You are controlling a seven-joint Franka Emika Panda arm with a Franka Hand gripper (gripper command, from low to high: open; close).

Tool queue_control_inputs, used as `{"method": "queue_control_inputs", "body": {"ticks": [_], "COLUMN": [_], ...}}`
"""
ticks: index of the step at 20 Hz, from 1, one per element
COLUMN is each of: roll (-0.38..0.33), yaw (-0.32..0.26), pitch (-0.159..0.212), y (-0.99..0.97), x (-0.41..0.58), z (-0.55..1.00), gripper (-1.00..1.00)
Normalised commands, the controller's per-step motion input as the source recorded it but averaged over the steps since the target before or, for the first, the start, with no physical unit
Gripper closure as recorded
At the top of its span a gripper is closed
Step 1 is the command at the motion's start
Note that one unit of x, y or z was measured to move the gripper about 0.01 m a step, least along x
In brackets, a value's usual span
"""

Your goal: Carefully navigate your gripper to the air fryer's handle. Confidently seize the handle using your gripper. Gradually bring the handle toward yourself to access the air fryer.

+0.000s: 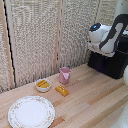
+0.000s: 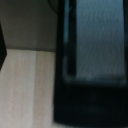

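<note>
I've got the arm (image 1: pixel 106 35) up over the air fryer (image 1: pixel 111 62), which sits at the far corner of the worktop (image 1: pixel 95 100) on the exterior view's right, tight vs the woven screen (image 1: pixel 40 35) behind. The claw is hard to make out, but it's open. Wrist cam is blurry: a big black body with a grey mesh-like panel (image 2: pixel 95 35), prob the fryer seen close, w/ pale wood beside it. I can't make out the handle in either view.

Elsewhere on the worktop: pink cup (image 1: pixel 65 75) near the middle, upright. Small white bowl (image 1: pixel 43 85) w/ yellow food just beside it, toward the exterior view's left. Orange-yellow block (image 1: pixel 62 90) lying flat just in front of the cup. Patterned white plate (image 1: pixel 31 112) at the near edge, well apart from the fryer
</note>
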Motion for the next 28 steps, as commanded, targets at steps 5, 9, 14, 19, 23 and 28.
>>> {"method": "queue_control_inputs", "body": {"ticks": [5,9,14,19,23,28], "roll": [0.000,0.000,0.061,0.121,0.174,0.283], "yaw": [-0.013,-0.009,-0.037,-0.065,-0.127,-0.134], "pitch": [0.014,0.007,0.002,0.085,0.224,0.169], "y": [-0.05,0.00,-0.13,-0.03,0.25,0.29], "x": [0.002,0.038,0.023,0.089,0.114,0.000], "z": [-0.03,0.00,0.01,0.01,0.00,0.00], "gripper": [1.00,1.00,1.00,1.00,1.00,1.00]}}
